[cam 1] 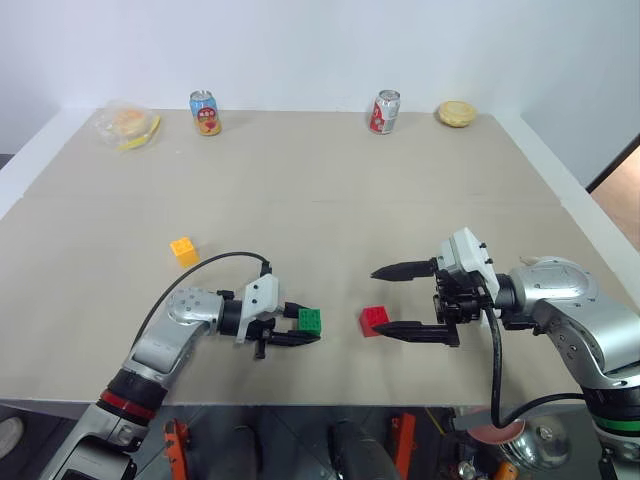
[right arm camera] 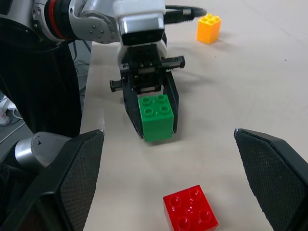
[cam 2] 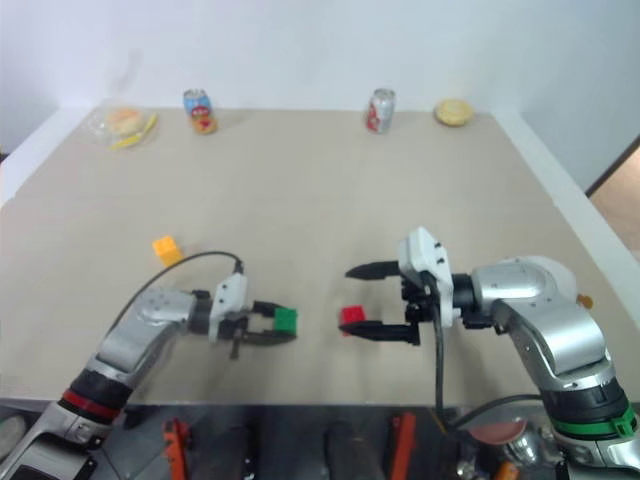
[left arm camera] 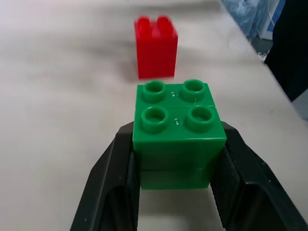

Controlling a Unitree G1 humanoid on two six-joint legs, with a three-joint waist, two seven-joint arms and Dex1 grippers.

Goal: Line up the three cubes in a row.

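The green cube [cam 1: 310, 320] is pinched by the left gripper [cam 1: 296, 331] near the table's [cam 1: 330, 190] front edge, with the red cube [cam 1: 374, 320] just beside it. The right gripper [cam 1: 403, 300] is held spread wide around the red cube without touching it. The orange-yellow cube [cam 1: 184, 250] is seen well apart, farther back on the left.

The two eye views look forward and down from the head over the table [cam 1: 330, 190]. Each wrist view looks closely along its own fingers; both share the green cube [left arm camera: 178, 132], pinched between the left fingers [left arm camera: 108, 187], and the red cube [right arm camera: 190, 207] just past them.
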